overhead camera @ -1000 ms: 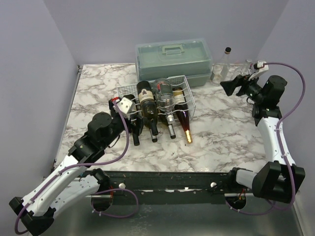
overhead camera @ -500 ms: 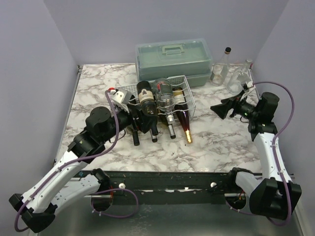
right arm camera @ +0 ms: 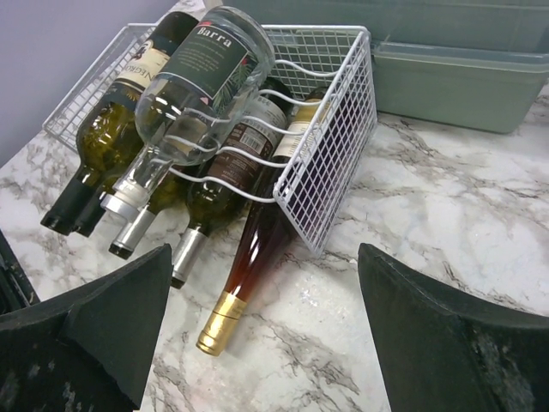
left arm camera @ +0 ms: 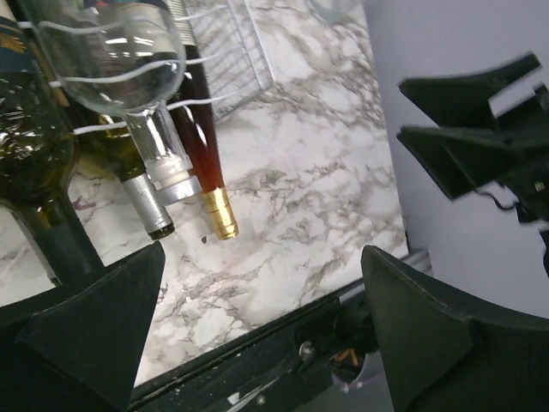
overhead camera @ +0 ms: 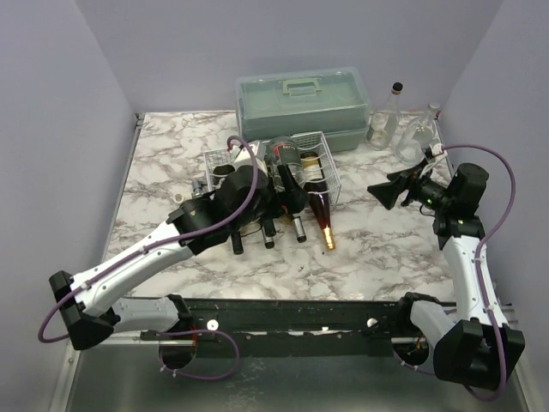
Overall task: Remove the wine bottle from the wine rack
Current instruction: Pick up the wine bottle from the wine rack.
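Handling: wine bottle (right arm camera: 206, 73) looks like rigid, slick, breakable glass; grab its neck.
Where: topmost in wine rack (right arm camera: 330, 163), neck toward arms.
Left hand (left arm camera: 262, 249): spread, empty, close by.
Right hand (right arm camera: 265, 249): spread, empty.

We see the wine rack (right arm camera: 330, 163) at ctr of the table (overhead camera: 403, 257), w/ wine bottles (right arm camera: 202, 73) lying in it, necks toward the near edge. A plastic case (overhead camera: 302, 103) sits just behind; two glass bottles (overhead camera: 383, 120) stand right of it.
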Available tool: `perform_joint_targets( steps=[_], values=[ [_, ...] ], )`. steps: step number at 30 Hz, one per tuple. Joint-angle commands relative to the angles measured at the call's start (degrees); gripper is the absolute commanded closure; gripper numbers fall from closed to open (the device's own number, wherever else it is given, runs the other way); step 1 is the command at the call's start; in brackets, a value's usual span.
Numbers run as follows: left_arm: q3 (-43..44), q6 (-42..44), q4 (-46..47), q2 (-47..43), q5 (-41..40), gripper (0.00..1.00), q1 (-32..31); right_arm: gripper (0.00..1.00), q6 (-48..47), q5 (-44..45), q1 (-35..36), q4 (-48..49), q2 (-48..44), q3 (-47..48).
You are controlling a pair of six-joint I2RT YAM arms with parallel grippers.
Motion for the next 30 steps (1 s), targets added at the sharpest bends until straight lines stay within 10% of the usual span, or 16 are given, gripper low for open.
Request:
perform_joint_targets(
  steps=[1,30],
  values=[
    [11.3,-12.7,-19.2,8.6,-18.9,0.01,-3.0,0.08,-0.6,1.7,-0.5,-0.9,-1.6,-0.3],
    [28.1,-10.8,-23.2,36.6,-22.1,0.16,-1.9,0.07,-1.9,3.8,-0.5,-1.3,-2.6,-0.4]
  ],
)
